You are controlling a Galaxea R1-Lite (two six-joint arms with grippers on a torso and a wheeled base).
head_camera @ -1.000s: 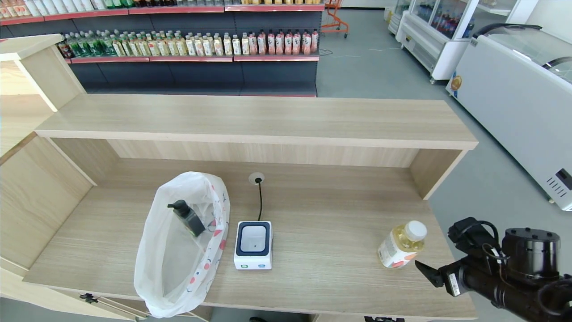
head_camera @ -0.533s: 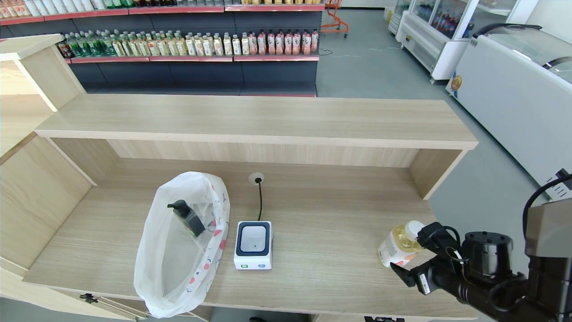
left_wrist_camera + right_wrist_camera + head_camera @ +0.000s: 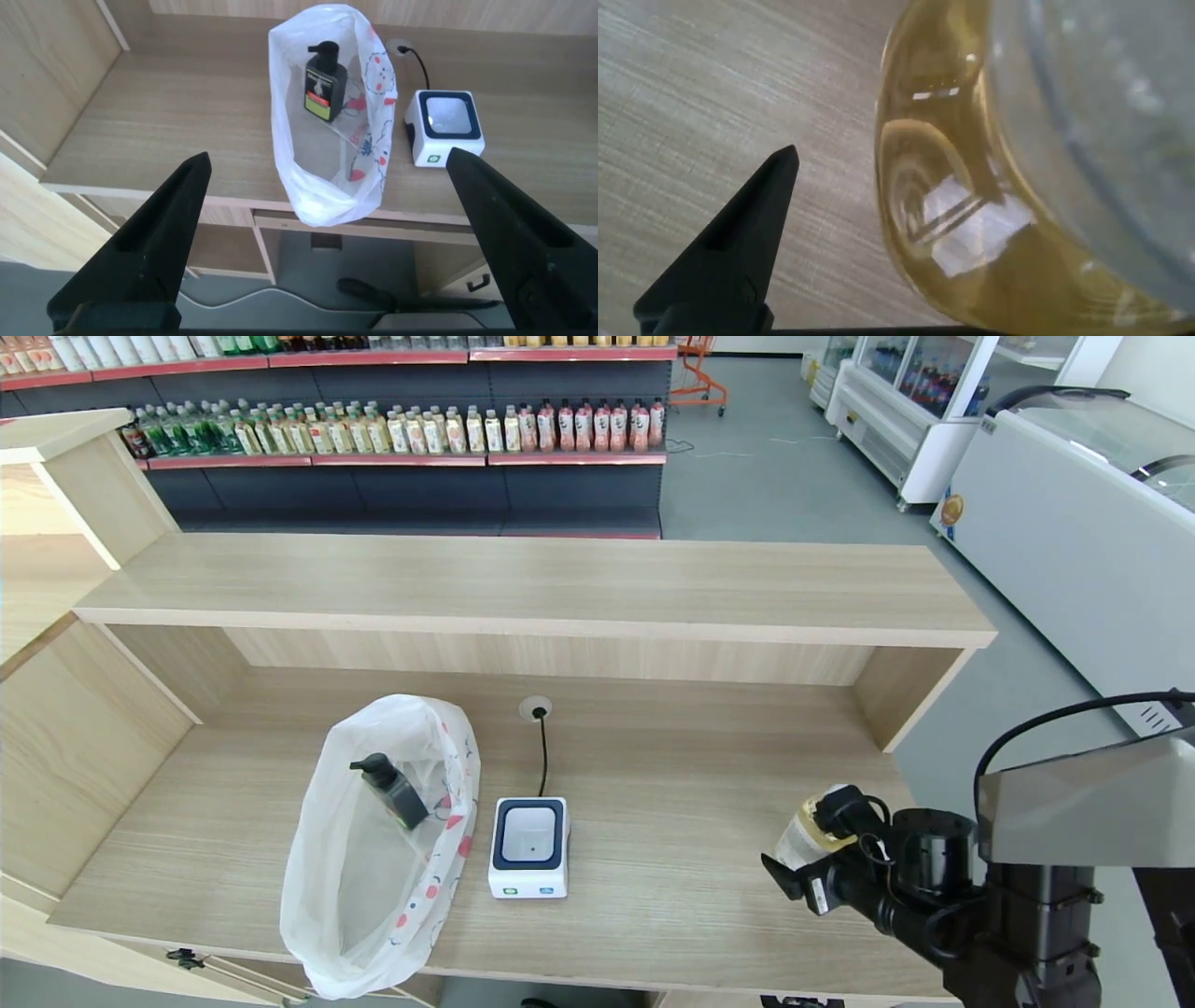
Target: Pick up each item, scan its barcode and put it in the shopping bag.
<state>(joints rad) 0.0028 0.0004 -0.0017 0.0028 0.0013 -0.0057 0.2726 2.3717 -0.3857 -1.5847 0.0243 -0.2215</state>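
Observation:
A bottle of yellow liquid (image 3: pixel 799 829) stands at the right end of the wooden counter (image 3: pixel 672 784), its top hidden by my right arm. My right gripper (image 3: pixel 795 859) is open at the bottle; in the right wrist view the bottle (image 3: pixel 1027 187) sits close up, with counter showing between it and one finger (image 3: pixel 729 252). The white shopping bag (image 3: pixel 373 896) stands open on the left and holds a dark pump bottle (image 3: pixel 392 791). The barcode scanner (image 3: pixel 529 847) sits beside the bag. My left gripper (image 3: pixel 327 157) is open in front of the counter, short of the bag (image 3: pixel 327 187), holding nothing.
A raised shelf (image 3: pixel 532 588) runs along the back of the counter, with side walls at both ends. The scanner's cable (image 3: pixel 543 747) runs back to a hole in the counter. Bare counter lies between the scanner and the yellow bottle.
My right arm has swung left and forward, bringing its open gripper from beside the yellow bottle to around it. The bottle's cap is now hidden. Bag and scanner are unmoved.

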